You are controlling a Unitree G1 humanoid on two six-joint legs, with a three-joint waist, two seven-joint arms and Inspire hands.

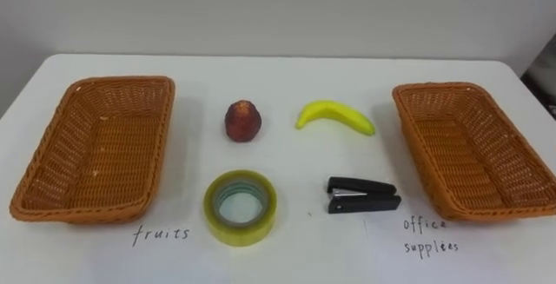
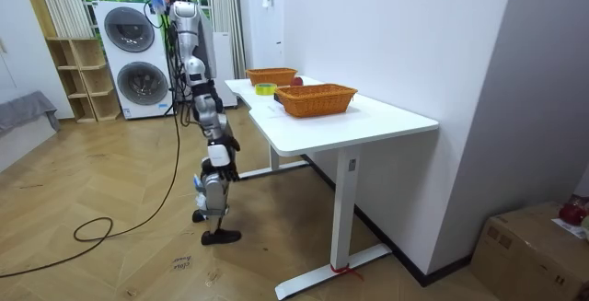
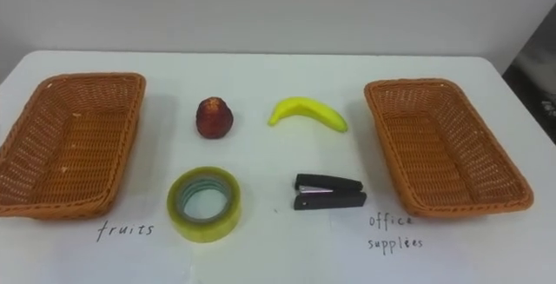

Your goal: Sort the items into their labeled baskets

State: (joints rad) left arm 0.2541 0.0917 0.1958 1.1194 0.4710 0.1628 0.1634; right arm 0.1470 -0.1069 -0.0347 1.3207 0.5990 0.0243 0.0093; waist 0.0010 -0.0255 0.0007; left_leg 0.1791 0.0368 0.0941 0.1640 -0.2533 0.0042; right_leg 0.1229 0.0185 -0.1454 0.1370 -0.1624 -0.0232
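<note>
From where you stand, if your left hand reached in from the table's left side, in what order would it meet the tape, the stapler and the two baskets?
1. The fruits basket, far left.
2. The tape roll, left of centre, front row.
3. The stapler, right of centre, front row.
4. The office supplies basket, far right.

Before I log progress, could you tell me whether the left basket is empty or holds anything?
Empty: the left basket shows bare wicker, while the red fruit and banana lie on the table beside it.
</note>
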